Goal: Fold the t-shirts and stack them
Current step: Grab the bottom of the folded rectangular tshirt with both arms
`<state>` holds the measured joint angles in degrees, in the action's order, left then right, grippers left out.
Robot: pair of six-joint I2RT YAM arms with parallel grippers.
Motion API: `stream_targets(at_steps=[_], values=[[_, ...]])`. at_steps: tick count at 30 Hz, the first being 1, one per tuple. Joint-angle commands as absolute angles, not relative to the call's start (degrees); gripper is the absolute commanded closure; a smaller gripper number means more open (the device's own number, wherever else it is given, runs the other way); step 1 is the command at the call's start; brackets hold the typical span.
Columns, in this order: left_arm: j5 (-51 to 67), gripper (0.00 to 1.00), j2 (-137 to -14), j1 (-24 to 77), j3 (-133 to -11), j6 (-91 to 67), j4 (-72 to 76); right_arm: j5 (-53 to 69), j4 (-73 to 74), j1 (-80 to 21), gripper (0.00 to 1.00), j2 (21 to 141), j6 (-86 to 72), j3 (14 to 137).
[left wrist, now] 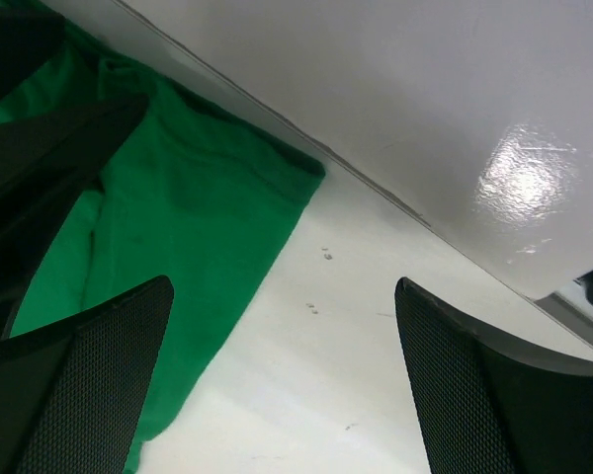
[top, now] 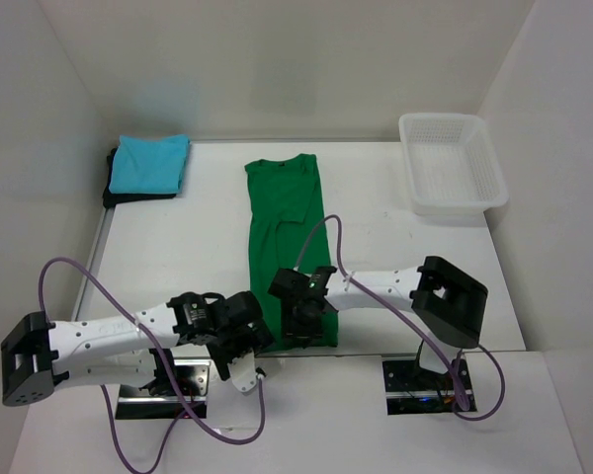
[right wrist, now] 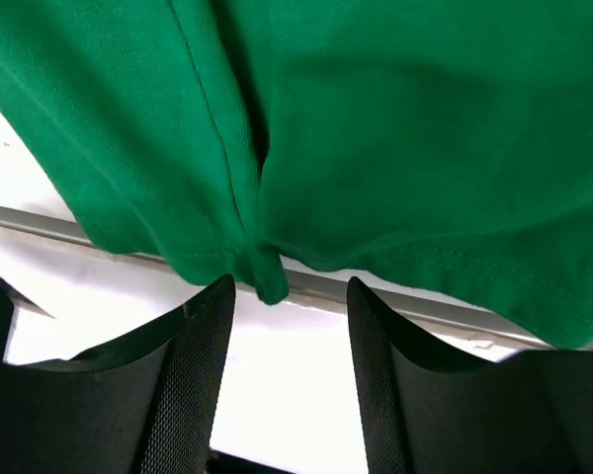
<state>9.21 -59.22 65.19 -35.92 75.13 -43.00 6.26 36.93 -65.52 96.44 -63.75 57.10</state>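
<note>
No legible text, label, brand or number (all three views checked).

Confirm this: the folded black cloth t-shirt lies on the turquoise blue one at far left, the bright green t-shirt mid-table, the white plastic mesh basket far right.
Wrong order: the top external view shows the turquoise blue t-shirt on top of the black cloth t-shirt. The bright green t-shirt mid-table and the white plastic mesh basket far right are correct.

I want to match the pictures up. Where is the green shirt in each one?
Top: shirt in the middle, running front to back.
Left wrist: shirt on the left.
Right wrist: shirt fills the top.
Shared landmark: the table's edge strip by its hem.
</note>
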Motion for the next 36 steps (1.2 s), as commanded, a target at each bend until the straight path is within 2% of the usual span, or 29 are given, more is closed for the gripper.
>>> stream_targets(at_steps=[1, 6, 8, 10, 18, 23, 26, 30, 36], values=[[9.49, 0.00, -59.94, 65.48, -34.10, 83.04, -39.30, 3.96, 39.11, -66.18, 0.45, 93.26, -64.15, 58.71], [10.81, 0.00, -59.94, 65.48, -32.09, 90.34, -36.22, 3.34, 40.86, -66.18, 0.43, 85.53, -67.41, 58.71], [12.91, 0.08, -61.69, 65.48, -32.08, 91.76, -36.21, 1.24, 42.96, -66.18, 0.43, 81.76, -69.59, 58.71], [14.75, 0.21, -64.84, 65.48, -32.61, 92.37, -36.73, -0.17, 44.29, -66.18, 0.43, 79.29, -70.92, 57.93], [18.63, 0.29, -71.02, 65.48, -36.39, 92.37, -36.82, -0.70, 47.81, -62.84, 0.42, 70.06, -74.09, 49.23], [18.63, 0.29, -72.51, 65.48, -35.34, 91.59, -36.14, -0.70, 47.73, -60.04, 0.41, 68.82, -74.62, 43.43], [19.16, 0.35, -73.56, 65.48, -35.33, 90.88, -35.07, -0.18, 44.39, -58.71, 0.41, 69.60, -72.17, 41.31], [21.09, 0.51, -76.11, 65.48, -37.79, 88.25, -35.07, -0.18, 42.01, -55.38, 0.41, 72.15, -68.65, 40.78], [21.09, 0.51, -76.73, 65.48, -35.60, 88.24, -31.74, 2.02, 35.08, -52.57, 0.39, 78.83, -63.29, 40.25]])
